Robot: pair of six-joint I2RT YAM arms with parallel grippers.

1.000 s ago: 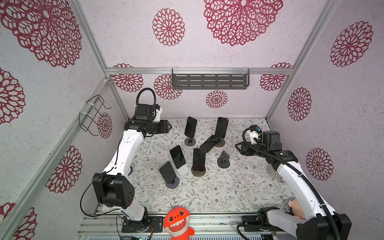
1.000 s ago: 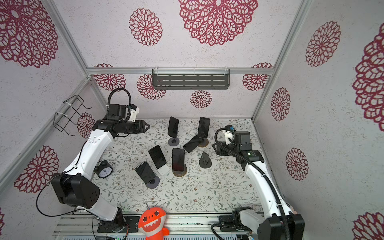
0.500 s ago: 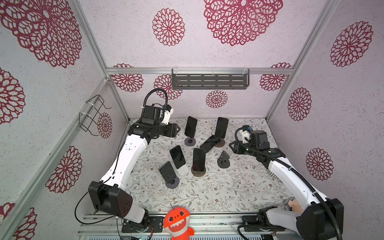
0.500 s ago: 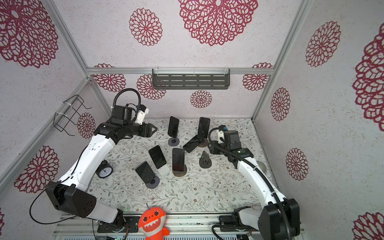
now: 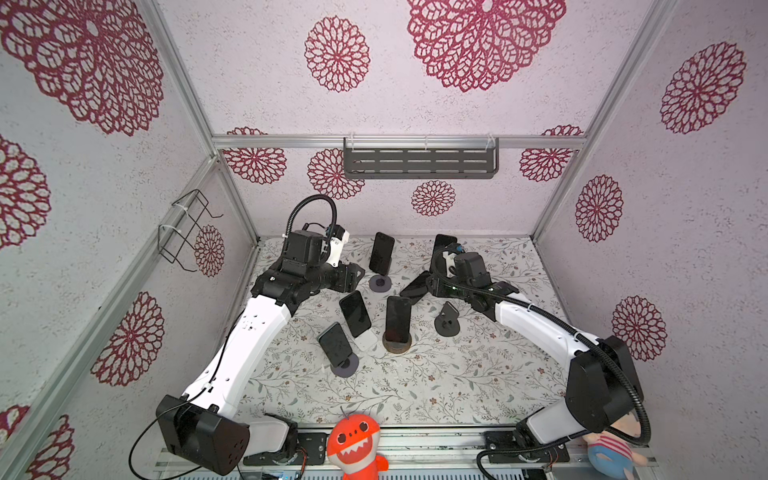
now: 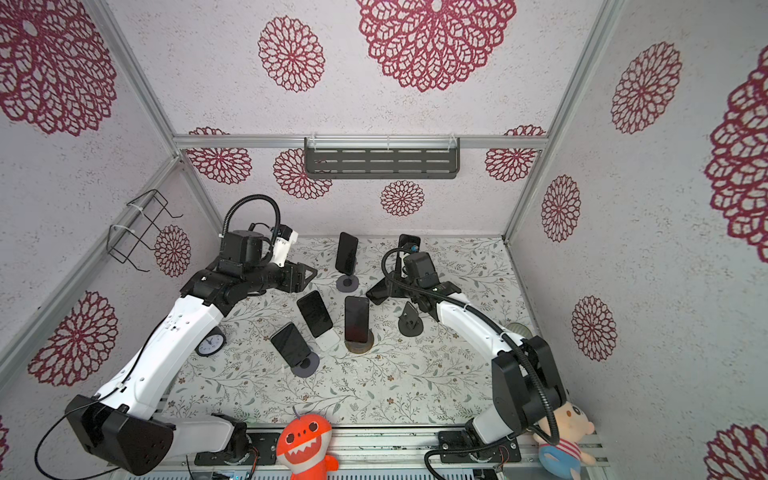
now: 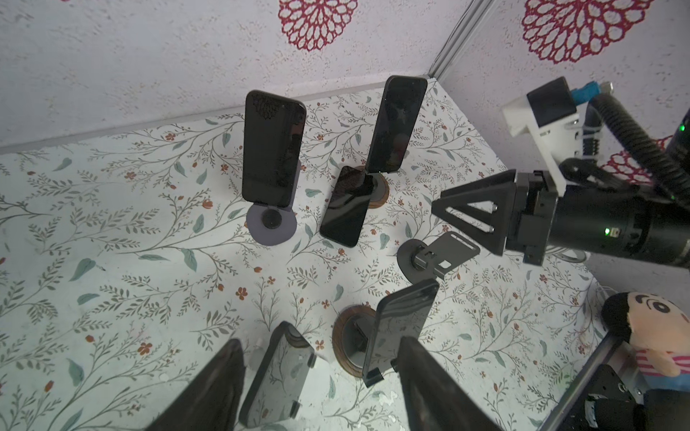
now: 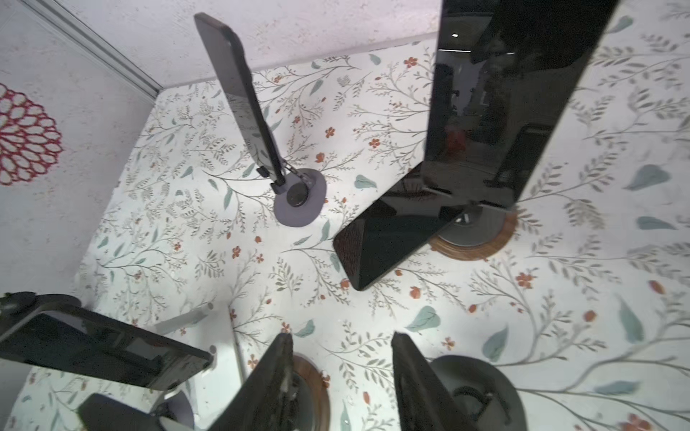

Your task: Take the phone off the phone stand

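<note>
Five phones stand propped on stands across the bench (image 5: 478, 374), and I cannot tell which one is meant.

The rear-left phone (image 5: 381, 252) sits upright on its grey stand (image 5: 380, 284) at about 12 o'clock on the bench. The left gripper (image 5: 356, 274) hangs just beside it, at the stand's 9 o'clock, jaws apart and holding nothing.

At 1 o'clock the rear-right phone (image 7: 397, 123) leans on a wood-rimmed stand (image 8: 474, 233), half hidden in both top views behind the right arm's wrist. A loose phone (image 5: 415, 284) lies low on the bench with one end at the foot of that stand. The right gripper (image 8: 341, 337) hovers near it, at its 3 o'clock. Its fingers are spread with only bench between them, and it does not touch the phone.

Nearer the middle, the middle phone (image 5: 397, 318) stands upright on a round wooden stand (image 5: 397, 345). Just at its 9 o'clock the tilted phone (image 5: 355, 312) leans back on a white stand (image 5: 366, 341). At 7 o'clock from that, the front phone (image 5: 334, 344) rests on a second grey stand (image 5: 345, 367). An empty stand (image 5: 446, 322) sits at the middle phone's 3 o'clock.

A small clock (image 6: 210, 341) sits at the bench's 9 o'clock edge, beside the left arm. An orange plush (image 5: 353, 444) sits on the front rail at 6 o'clock, and a doll (image 6: 565, 432) is in the 4 o'clock corner.
</note>
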